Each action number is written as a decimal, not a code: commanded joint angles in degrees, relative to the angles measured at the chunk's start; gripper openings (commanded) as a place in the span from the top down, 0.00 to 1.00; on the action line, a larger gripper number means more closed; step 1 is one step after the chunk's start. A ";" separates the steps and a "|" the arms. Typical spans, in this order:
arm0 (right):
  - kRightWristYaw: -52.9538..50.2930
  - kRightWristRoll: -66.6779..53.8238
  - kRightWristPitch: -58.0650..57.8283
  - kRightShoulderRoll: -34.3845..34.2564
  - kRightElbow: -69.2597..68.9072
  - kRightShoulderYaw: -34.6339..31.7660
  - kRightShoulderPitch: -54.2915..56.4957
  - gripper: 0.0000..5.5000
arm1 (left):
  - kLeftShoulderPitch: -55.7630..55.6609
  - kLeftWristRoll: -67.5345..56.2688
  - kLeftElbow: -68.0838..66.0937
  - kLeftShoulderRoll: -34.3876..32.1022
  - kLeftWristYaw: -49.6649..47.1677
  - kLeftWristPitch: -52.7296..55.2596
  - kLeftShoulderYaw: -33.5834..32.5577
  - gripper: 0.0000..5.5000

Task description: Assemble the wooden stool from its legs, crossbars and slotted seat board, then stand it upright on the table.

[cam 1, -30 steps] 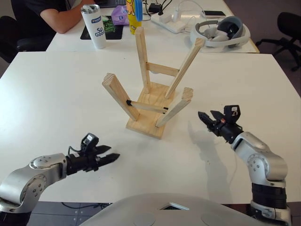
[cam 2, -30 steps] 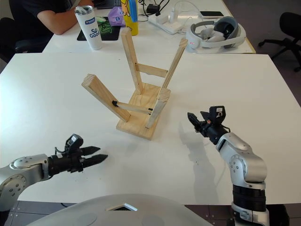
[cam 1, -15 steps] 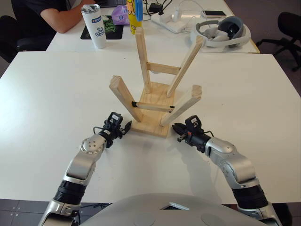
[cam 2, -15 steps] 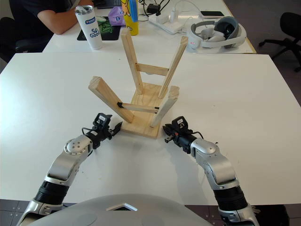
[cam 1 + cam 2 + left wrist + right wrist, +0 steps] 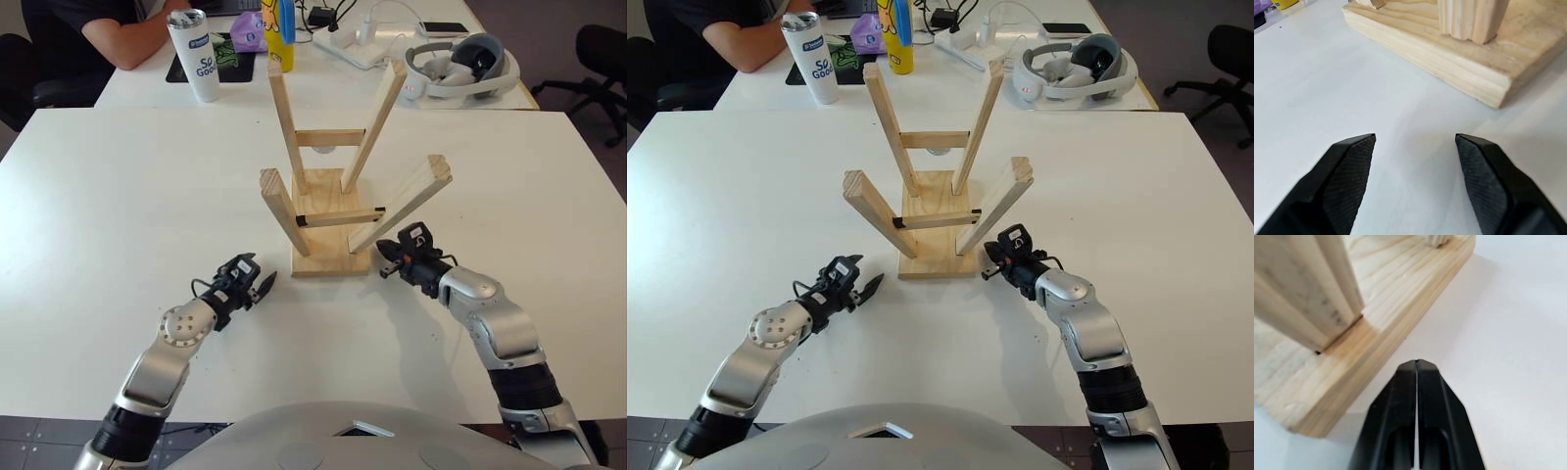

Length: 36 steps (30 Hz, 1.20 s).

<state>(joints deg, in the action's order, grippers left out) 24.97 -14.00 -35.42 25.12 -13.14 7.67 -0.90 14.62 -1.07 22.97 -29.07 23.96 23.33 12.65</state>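
Stool (image 5: 328, 211) upside down, claws flanking its seat (image 5: 328, 258).
My left claw (image 5: 263, 285) gapes; my right claw (image 5: 384, 264), pinched together, sits just beside the near right corner, likely to tip it upright.

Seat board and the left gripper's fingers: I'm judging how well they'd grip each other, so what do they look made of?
Seat board: pale softwood, apparently bare and unvarnished. Grain lines run along its edge and the surface looks matte.
Fingers of the left gripper: black, with a fine cross-hatched texture on the inner faces. Probably rubber or moulded plastic; the look alone cannot settle which.
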 commanded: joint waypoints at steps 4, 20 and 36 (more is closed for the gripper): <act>1.80 0.37 -5.58 2.18 -5.41 3.19 -5.67 1.00 | 1.62 -14.57 16.07 -0.52 8.57 13.18 -0.62 0.60; 1.62 1.26 -4.91 -2.29 1.39 4.82 2.88 1.00 | -9.42 -3.32 -2.34 16.72 -9.69 13.19 12.89 1.00; 0.92 -32.33 -6.07 -3.26 -5.56 -24.79 29.27 1.00 | -7.36 -0.70 -11.84 22.28 -15.38 10.15 9.78 1.00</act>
<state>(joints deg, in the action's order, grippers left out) 30.15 -36.80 -37.25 24.64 -13.81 -14.01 19.44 4.87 -3.14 15.62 -5.87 9.70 29.97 23.48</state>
